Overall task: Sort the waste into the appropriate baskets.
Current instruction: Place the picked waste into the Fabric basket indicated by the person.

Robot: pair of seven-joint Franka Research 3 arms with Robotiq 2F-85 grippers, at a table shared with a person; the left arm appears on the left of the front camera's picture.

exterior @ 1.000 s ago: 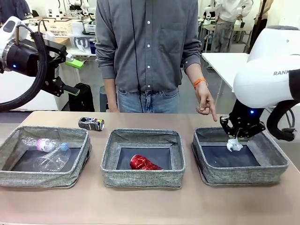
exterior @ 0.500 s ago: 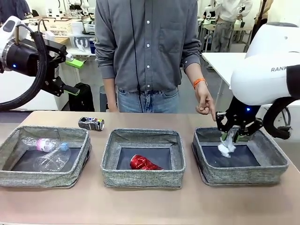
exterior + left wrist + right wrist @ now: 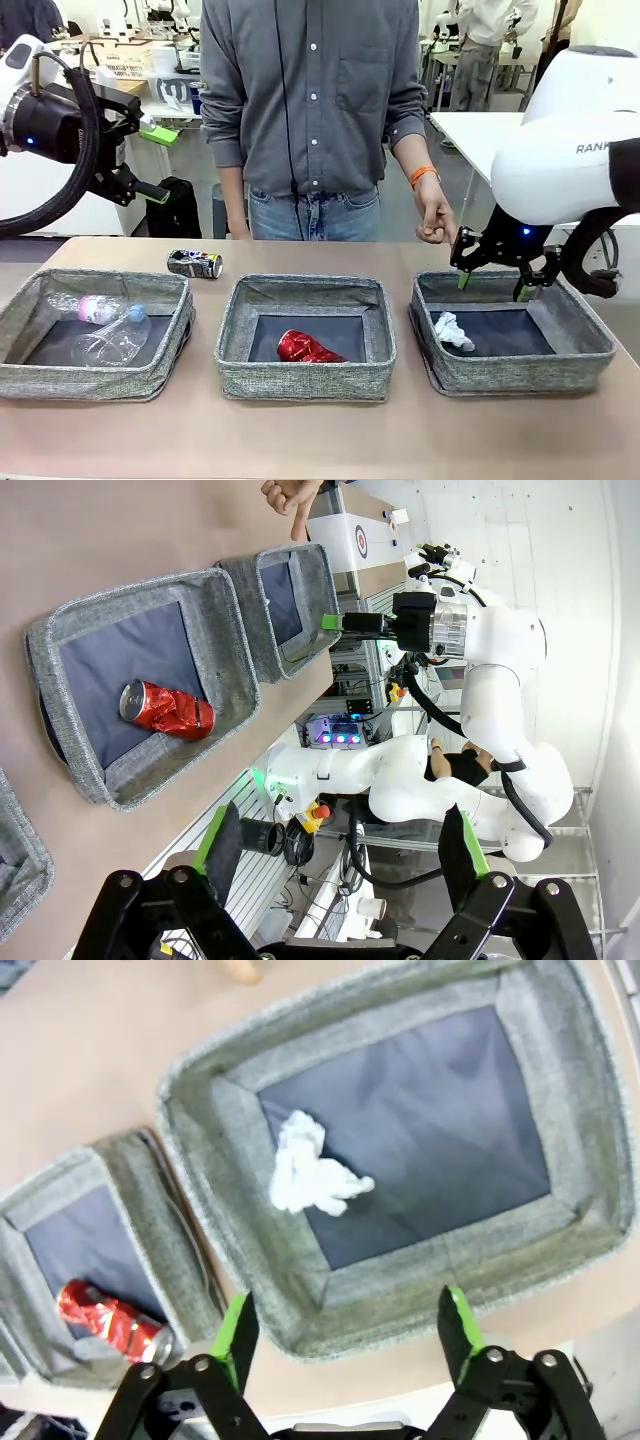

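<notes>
A pale brown bench point(image 3: 320, 440) ran between me and a person in a grey shirt point(image 3: 310, 100) standing at its far side, with other work tables in the room behind. Three grey woven baskets sat in a row on the bench.

My right end effector point(image 3: 492, 283) hung over the far rim of the right basket point(image 3: 520, 372), its green-padded fingers spread wide and holding nothing, touching nothing. From my right wrist I saw those fingers point(image 3: 238, 1328) parted over the near wall of that basket, and between them, lower down, the crumpled white paper wad point(image 3: 310, 1168) lying loose on the dark bottom, close to one side wall. In the front view the wad point(image 3: 450, 330) lay at the left part of the basket floor, apart from my fingers. The person's hand point(image 3: 435, 215) hung just beyond the basket's far left corner, near my right end effector but not touching it.

My left end effector point(image 3: 340, 845) was raised well above the bench on the left side, fingers fully spread and empty.

The crushed red can point(image 3: 305, 348) lay on its side in the middle basket point(image 3: 305, 375). The clear plastic bottle with pink label point(image 3: 92, 308) and the clear plastic bottle with blue cap lay together in the left basket point(image 3: 90, 378). The dark printed can point(image 3: 195, 263) lay on its side on the bare bench behind the gap between the left and middle baskets.
</notes>
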